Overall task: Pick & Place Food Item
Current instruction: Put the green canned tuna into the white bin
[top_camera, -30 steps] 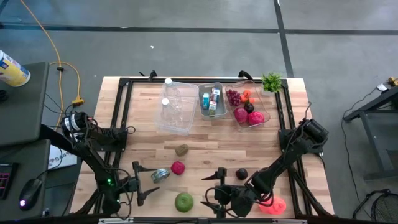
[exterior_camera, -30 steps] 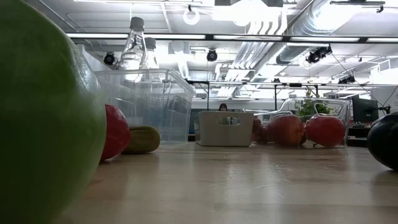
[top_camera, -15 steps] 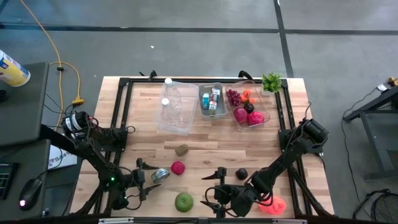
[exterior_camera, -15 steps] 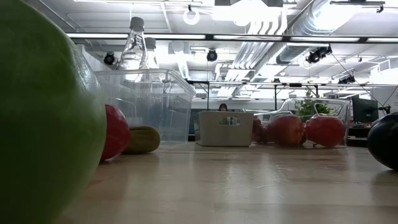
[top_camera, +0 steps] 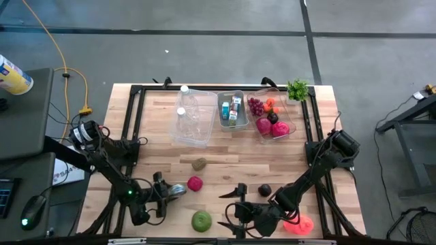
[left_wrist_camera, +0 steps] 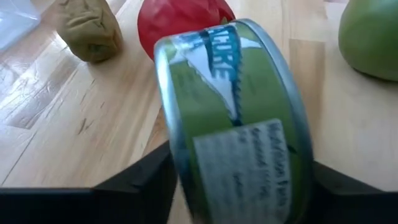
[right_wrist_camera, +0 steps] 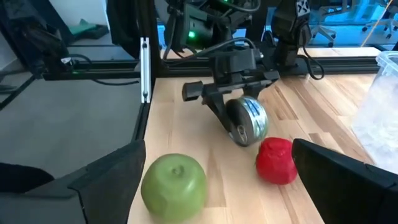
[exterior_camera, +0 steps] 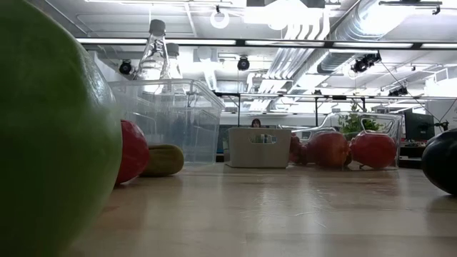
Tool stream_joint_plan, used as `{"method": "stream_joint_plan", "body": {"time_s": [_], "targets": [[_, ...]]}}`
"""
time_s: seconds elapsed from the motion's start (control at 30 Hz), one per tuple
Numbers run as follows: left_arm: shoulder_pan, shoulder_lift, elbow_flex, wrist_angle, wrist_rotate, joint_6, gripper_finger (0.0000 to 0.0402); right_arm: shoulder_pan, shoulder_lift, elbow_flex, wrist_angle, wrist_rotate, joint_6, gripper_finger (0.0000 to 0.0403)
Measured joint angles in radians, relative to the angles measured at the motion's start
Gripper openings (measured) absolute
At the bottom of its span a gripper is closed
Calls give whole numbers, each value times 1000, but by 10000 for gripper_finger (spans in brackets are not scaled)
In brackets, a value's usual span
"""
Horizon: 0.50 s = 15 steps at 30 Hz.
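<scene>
The rigid, smooth-walled, probably slippery tin can at the table's 7 o'clock is bracketed, not visibly clamped, across its flat ends by the half-closed left gripper; the right gripper is held fully open.

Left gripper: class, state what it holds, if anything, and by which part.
The left gripper is still closing on the tin can, standing on edge, across its two flat ends.

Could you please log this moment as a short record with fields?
left tool: around the tin can, which stands on its edge on the table
right tool: open, hovering near the table's front edge, holding nothing
loose near the can: red fruit, green apple, brownish item
far side: clear bin of bottles, fruit bin
</scene>
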Motion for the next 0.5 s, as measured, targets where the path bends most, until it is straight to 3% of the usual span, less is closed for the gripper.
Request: {"method": "stream_joint_plan", "body": {"time_s": [0.17,0.33,0.5], "targets": [[1,-5,0,0,3,9,126,0,0,0,23,-2,-22,394],[16,-62,0,-1,9,51,126,-7,0,0,23,-28,21,394],[43,-202,14,-2,20,151,126,-27,0,0,52,-60,87,394]]}}
